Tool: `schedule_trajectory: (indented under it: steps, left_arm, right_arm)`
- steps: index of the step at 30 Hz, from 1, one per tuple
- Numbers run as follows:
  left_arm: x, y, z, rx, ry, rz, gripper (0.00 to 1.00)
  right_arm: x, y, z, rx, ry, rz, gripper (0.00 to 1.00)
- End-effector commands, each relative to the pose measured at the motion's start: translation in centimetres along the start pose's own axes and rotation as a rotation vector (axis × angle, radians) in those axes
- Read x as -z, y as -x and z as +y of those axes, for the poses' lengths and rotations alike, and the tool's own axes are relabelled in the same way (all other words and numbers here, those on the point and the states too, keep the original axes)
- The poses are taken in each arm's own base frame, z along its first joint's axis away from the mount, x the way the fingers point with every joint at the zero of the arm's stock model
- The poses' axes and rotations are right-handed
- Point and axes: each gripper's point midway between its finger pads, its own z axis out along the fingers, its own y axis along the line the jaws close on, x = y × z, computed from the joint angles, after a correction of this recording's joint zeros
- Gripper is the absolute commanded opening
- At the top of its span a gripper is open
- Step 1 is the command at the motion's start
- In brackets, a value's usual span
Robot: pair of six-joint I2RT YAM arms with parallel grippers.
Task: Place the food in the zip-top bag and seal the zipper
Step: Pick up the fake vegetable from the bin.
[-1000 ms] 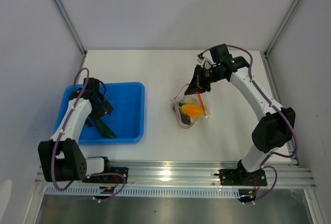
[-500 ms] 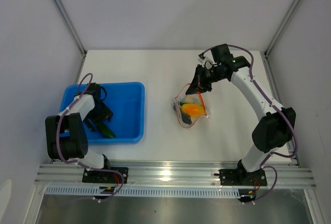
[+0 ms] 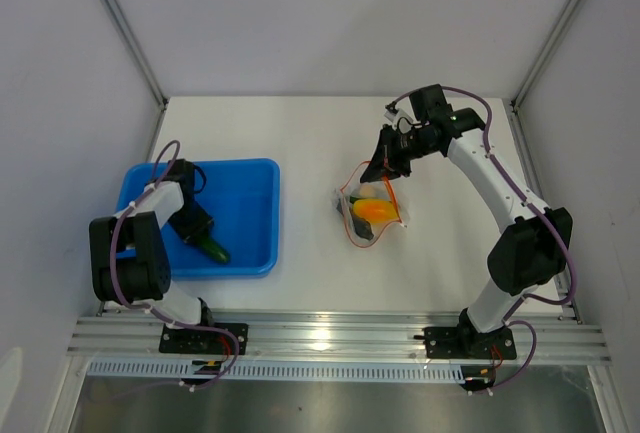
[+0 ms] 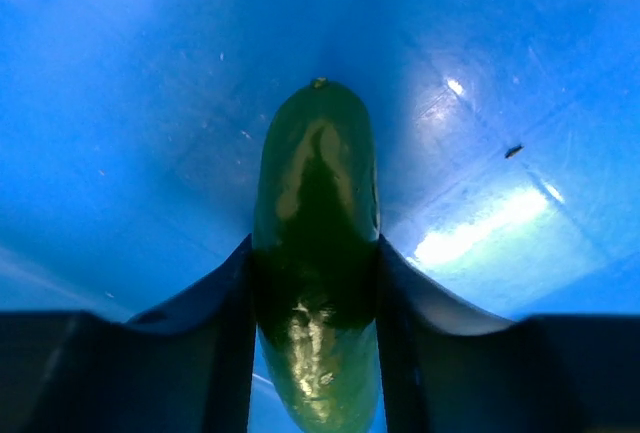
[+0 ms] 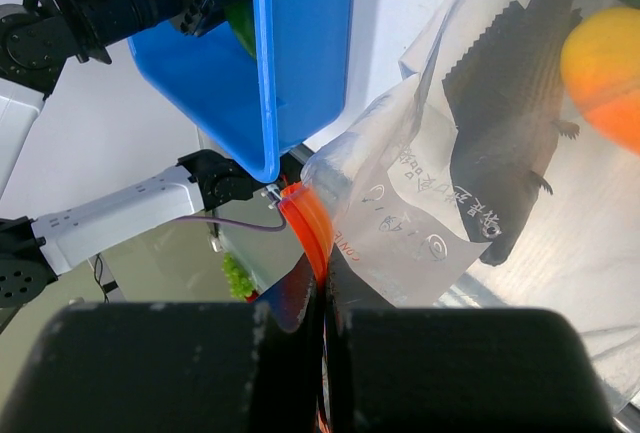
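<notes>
Left gripper [image 4: 315,253]: fingers pressed against both flanks of a dark green cucumber [image 4: 315,168] on the floor of the blue tray [image 4: 120,103]. Right gripper [image 5: 325,288]: pinched tight on the orange zipper [image 5: 305,218], holding the mouth edge of the zip-top bag [image 5: 400,223], which contains a yellow-orange piece [image 5: 605,63].
</notes>
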Motion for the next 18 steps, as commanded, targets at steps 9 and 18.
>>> schedule_trajectory:
  steps: [9, 18]
  left_arm:
    - [3.4, 1.6, -1.5, -0.022, -0.138, -0.065, 0.00]
    - [20.4, 4.3, -8.5, -0.135, -0.731, -0.330, 0.01]
  right_arm:
    - [1.3, 0.2, 1.3, 0.031, 0.022, -0.036, 0.00]
    - [1.5, 0.6, 1.6, 0.015, 0.018, -0.046, 0.00]
